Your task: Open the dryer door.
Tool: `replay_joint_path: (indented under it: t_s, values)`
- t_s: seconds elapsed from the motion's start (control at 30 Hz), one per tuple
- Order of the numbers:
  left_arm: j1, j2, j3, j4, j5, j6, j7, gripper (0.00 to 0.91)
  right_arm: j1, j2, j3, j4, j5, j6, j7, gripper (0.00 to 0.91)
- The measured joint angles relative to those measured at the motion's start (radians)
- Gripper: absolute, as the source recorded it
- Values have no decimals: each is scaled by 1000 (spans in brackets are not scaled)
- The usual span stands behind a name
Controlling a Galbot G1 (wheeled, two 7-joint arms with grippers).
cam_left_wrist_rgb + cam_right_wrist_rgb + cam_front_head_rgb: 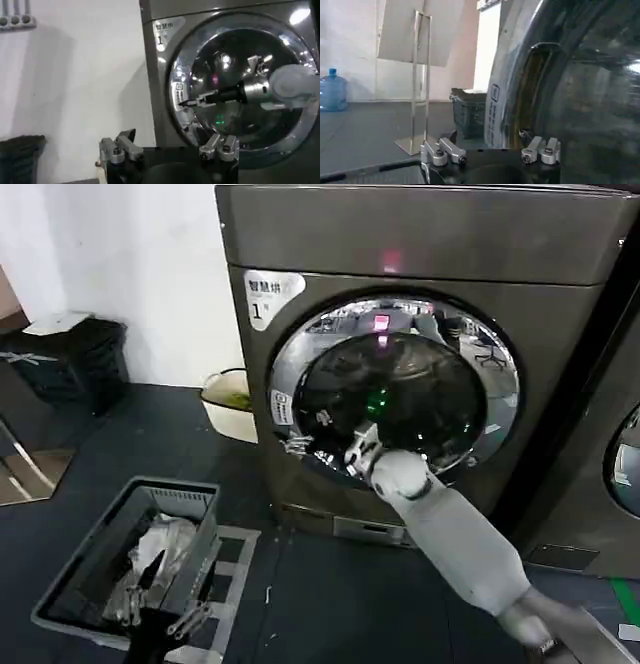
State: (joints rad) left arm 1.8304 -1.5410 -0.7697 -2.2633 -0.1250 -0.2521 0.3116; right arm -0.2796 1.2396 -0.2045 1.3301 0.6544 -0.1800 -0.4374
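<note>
The dryer (560, 334) has a brushed, satiny metal front, and the dryer door (395, 389) pairs a mirror-bright chrome ring with glossy dark glass

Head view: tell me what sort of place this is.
Probably a laundry room or a mock-up of one. The dryer wears a label numbered 1, a neighbouring machine stands beside it, and a laundry basket sits on the floor. The right tool reaches the dryer door.

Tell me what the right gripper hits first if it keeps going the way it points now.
Probably the chrome ring at the left edge of the dryer door. The right gripper points across the glass toward that edge, already very close; whether it touches yet is unclear.
</note>
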Motion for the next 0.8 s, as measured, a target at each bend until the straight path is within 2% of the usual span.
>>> replay_joint_path:
  t_s: [0.17,0.4,0.6,0.73,0.8]
  values:
    - [-13,25,-20,-13,-46,105,17,907,-29,-50,1,66,16,-20,-75,907]
    - [-61,83,-72,-4,-197,216,8,907,-70,-124,14,150,24,-27,-218,907]
    - [-109,191,-130,31,-308,252,32,907,-111,-189,39,218,44,-15,-358,907]
    - [-156,278,-154,65,-374,247,45,907,-144,-234,64,260,50,-11,-459,907]
    - [-190,327,-162,92,-447,257,72,907,-166,-257,80,287,77,-19,-522,907]
